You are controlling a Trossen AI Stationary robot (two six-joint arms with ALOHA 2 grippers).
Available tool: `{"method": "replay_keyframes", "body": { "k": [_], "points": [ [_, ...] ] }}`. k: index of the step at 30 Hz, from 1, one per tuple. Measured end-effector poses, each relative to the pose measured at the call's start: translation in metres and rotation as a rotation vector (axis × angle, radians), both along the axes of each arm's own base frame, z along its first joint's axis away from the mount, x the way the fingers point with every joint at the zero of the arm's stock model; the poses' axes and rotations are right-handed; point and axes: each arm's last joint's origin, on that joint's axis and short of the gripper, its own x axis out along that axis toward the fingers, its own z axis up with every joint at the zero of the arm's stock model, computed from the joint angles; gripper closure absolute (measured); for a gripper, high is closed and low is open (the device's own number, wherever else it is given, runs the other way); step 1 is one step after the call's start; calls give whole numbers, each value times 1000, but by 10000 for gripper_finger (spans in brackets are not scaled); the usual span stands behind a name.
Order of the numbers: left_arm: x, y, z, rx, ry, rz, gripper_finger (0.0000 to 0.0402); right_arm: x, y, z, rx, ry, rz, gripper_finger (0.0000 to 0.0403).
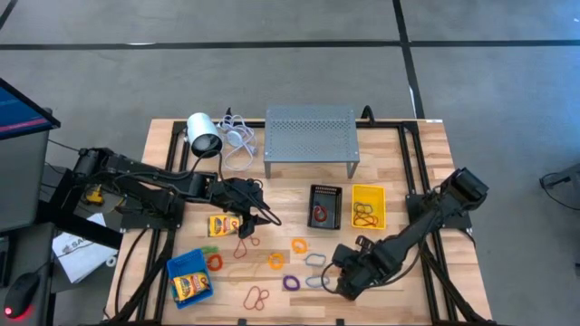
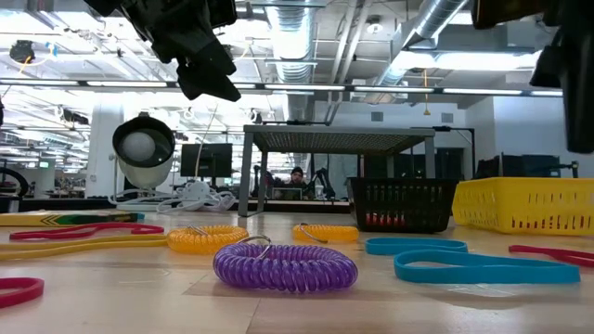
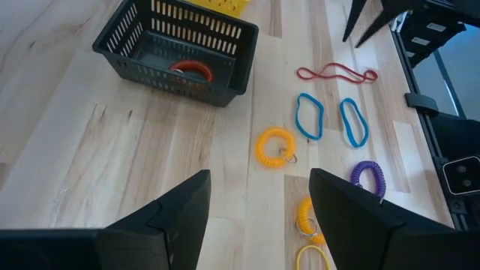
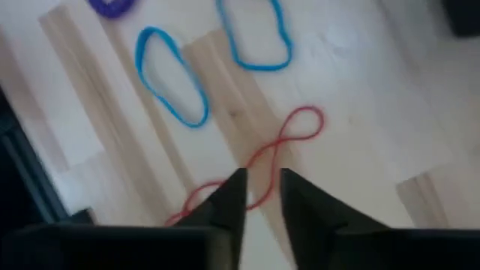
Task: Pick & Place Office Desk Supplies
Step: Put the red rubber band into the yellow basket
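My left gripper (image 1: 263,215) (image 3: 259,199) hangs open above bare table, right of a yellow crayon box (image 1: 222,225) lying flat. A second crayon box lies in the blue bin (image 1: 177,267). Ahead of the left gripper stand the black bin (image 3: 120,37), with a red coil in it, and the yellow bin (image 1: 369,188). My right gripper (image 1: 347,285) (image 4: 260,196) hovers over a red figure-eight band (image 4: 300,127) on the table, with only a narrow gap between its fingers. Blue bands (image 4: 169,75), orange coils (image 3: 276,146) and a purple coil (image 2: 283,264) lie scattered on the table.
The grey perforated stand (image 1: 311,136) and the white cylinder (image 1: 204,136) with its cable (image 1: 237,140) sit along the table's far edge. Bands and coils cover the near middle of the table. Bare wood lies between the crayon box and the black bin.
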Motion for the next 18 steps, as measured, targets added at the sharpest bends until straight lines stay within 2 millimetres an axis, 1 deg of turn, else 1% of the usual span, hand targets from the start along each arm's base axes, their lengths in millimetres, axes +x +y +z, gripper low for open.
{"method": "replay_keyframes", "body": {
  "k": [5, 8, 10, 12, 18],
  "points": [
    [0, -2, 0, 0, -1, -8, 178, 10, -1, -13, 24, 20, -50, 217],
    [0, -5, 0, 0, -2, -17, 178, 15, -4, -25, 16, 55, -77, 177],
    [-1, -6, 0, 0, 0, -22, 178, 18, -6, -33, 12, 84, -92, 166],
    [-1, -7, 0, 0, -1, -27, 178, 20, -7, -39, 3, 103, -101, 166],
    [-1, -8, 0, 0, -1, -31, 178, 26, -10, -57, -9, 154, -112, 193]
  ]
}}
